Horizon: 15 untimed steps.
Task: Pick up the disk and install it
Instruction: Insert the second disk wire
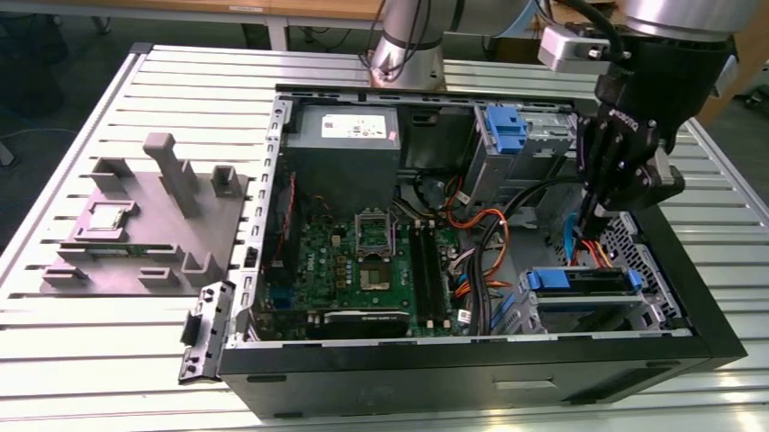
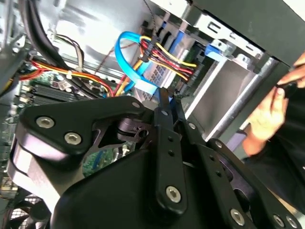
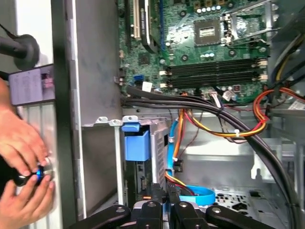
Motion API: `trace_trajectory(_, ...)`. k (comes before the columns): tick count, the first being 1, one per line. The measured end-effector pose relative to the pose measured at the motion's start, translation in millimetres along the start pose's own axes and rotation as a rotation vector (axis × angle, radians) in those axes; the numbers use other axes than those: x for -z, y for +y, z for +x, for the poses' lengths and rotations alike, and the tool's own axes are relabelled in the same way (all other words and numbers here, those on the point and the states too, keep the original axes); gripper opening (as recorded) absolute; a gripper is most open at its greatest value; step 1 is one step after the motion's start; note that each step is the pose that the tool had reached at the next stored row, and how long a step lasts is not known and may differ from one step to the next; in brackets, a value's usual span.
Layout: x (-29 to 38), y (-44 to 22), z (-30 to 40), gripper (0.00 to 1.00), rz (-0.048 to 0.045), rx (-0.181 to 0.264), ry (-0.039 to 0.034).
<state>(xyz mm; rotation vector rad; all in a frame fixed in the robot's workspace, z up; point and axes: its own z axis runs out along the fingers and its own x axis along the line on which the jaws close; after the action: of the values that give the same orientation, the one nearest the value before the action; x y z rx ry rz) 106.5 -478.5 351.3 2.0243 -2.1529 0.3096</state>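
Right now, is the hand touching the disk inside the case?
Cannot tell. In the exterior view the hand hangs just above the disk; both wrist views put it by the disk's cabled end, with the meeting point hidden.

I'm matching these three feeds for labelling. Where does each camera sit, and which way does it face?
Exterior view: off the arm, above, looking down on the open computer case on the slatted table; the arm and gripper show.
First wrist view: on the arm, facing into the case across the motherboard; gripper links and a person's hands show.
Second wrist view: on the arm, facing past black gripper links toward the cables.
Both wrist views share the blue flat cable.
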Motion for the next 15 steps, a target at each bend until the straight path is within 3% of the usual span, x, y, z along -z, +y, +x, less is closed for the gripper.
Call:
trace_trajectory(2, -0.7, 0.0, 1.8, 0.16, 0.0015, -0.001, -0.0251)
trace_trajectory(3, -1.1, 0.0, 3.1, 0.16, 0.0022, -0.002, -0.0327)
trace_trajectory(11, -5.9, 3.3, 19.9, 0.16, 0.0104, 0.0, -0.0341)
trace_trajectory(15, -7.2, 3.8, 24.8, 0.16, 0.0171, 0.002, -0.0345)
